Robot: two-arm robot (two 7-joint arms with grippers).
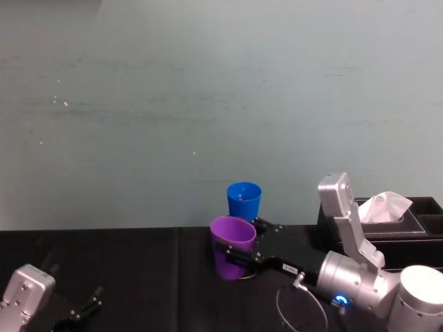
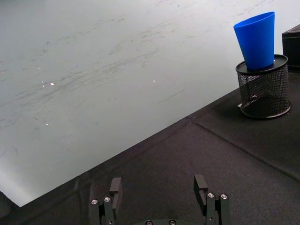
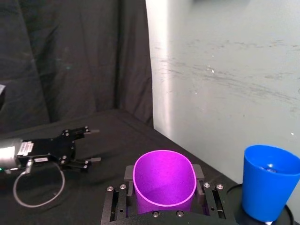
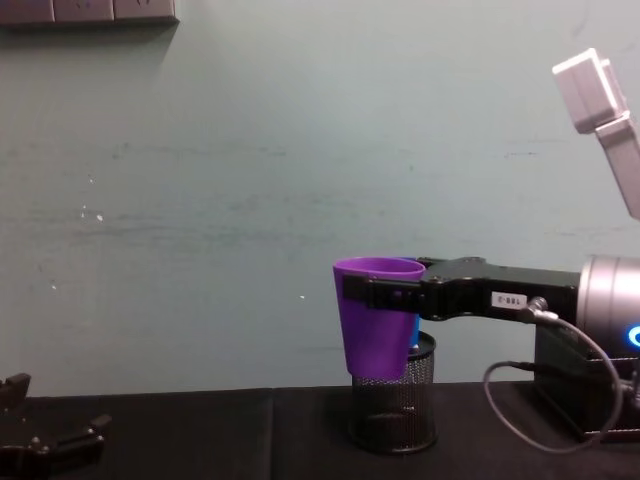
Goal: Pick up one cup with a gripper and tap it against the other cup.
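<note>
Nearest my head camera, the right claw [image 1: 239, 257], long, black and flat-jawed with a small white label, is clamped on the tapered purple plastic tumbler [image 1: 232, 246] just below its rim. I see the tumbler held upright, clear of the black cloth tabletop [image 1: 138, 277]. Just beyond it, at about 12 o'clock, the bright blue plastic tumbler [image 1: 243, 200] stands upright, on the flat base of an upside-down black wire-mesh pen holder [image 4: 394, 405]. From my chest camera the purple tumbler hangs in front of the blue one and covers most of it; whether the two touch I cannot tell. At 3 o'clock of the cups sits a black box with white tissue [image 1: 385, 206] poking up. Far over at 8 o'clock, my left claw [image 1: 83, 308] rests low by the tabletop's near edge, its jaws spread wide with nothing between them.
</note>
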